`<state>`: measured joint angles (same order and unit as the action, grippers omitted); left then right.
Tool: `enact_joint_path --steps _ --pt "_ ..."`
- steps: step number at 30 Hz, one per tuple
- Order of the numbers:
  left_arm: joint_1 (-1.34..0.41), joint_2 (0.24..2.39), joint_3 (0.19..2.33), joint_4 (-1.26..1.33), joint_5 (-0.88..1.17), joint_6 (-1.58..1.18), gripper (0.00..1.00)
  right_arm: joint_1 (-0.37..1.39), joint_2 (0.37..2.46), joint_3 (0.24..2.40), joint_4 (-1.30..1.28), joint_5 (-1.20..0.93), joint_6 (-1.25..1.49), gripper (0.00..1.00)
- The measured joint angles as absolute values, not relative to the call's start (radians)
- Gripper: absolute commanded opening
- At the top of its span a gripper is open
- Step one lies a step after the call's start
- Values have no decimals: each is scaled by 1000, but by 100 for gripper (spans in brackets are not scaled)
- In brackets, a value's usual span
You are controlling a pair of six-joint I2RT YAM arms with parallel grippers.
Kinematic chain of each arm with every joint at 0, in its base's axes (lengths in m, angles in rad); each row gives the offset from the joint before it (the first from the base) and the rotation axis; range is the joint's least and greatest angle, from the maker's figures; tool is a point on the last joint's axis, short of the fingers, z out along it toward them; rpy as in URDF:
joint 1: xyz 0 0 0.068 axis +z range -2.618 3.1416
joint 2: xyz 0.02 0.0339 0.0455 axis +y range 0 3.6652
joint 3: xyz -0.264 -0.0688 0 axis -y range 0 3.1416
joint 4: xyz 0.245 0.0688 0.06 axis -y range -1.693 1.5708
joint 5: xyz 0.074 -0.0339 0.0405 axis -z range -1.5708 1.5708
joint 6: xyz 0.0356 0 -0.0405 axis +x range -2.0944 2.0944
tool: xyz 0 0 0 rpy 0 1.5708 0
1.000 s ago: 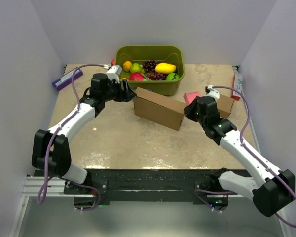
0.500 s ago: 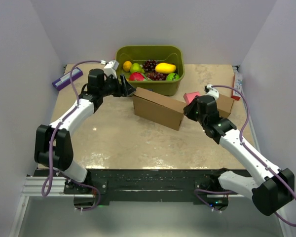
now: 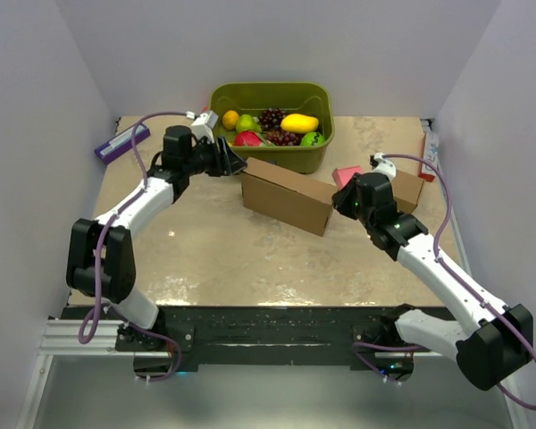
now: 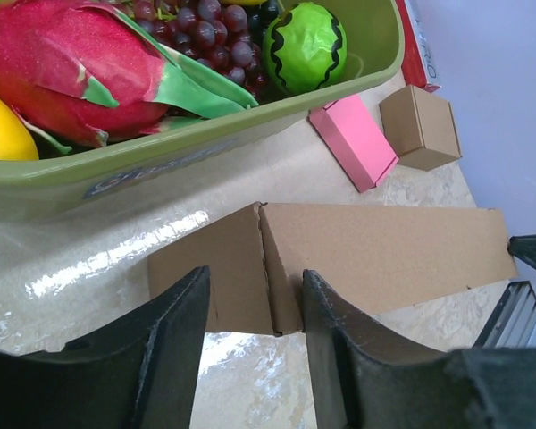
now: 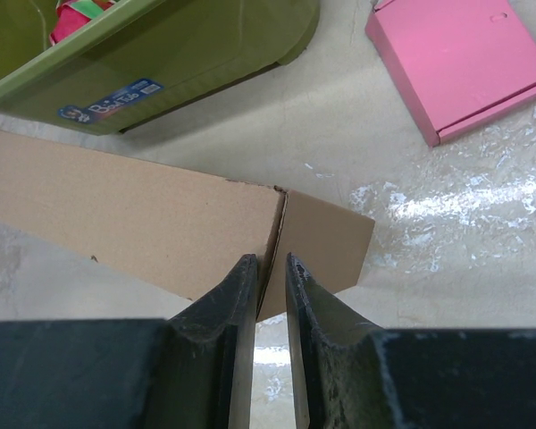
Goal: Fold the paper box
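While the left end effector (image 3: 236, 165) hovers with its fingers spread wide at the left end of the paper box (image 3: 286, 195), nothing is gripped there. The left wrist view shows the end flap and its crease framed between the two fingers, the right-hand one touching the cardboard. The box lies on the tabletop (image 3: 214, 250) just in front of the green fruit bin (image 3: 286, 158), so a push on that flap could slide the whole box against the bin, or skew it, instead of bending the crease. At the right end, the right end effector (image 3: 340, 202) has its fingers drawn almost together over the box's lower edge beside the other crease; whether cardboard is actually nipped I cannot tell. If it is not, the box would have no anchor and could swivel toward the pink block (image 3: 347, 175) just beside it.
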<state>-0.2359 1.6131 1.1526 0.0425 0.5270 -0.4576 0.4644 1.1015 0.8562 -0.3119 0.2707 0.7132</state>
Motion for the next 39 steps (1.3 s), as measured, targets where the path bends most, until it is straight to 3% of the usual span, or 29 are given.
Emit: enact_joint_path --steps 12,27,34,39 --pt "-236 1626 1117 102 545 -483 39 464 1102 855 -308 267 713 20" --pt "-228 1645 1101 169 604 -505 17 464 1104 855 -303 263 712 20" --pt "-221 1651 1092 197 630 -514 1 464 1103 855 -304 263 711 20" --pt "-216 1655 1089 207 645 -515 0 464 1103 855 -304 263 709 20"
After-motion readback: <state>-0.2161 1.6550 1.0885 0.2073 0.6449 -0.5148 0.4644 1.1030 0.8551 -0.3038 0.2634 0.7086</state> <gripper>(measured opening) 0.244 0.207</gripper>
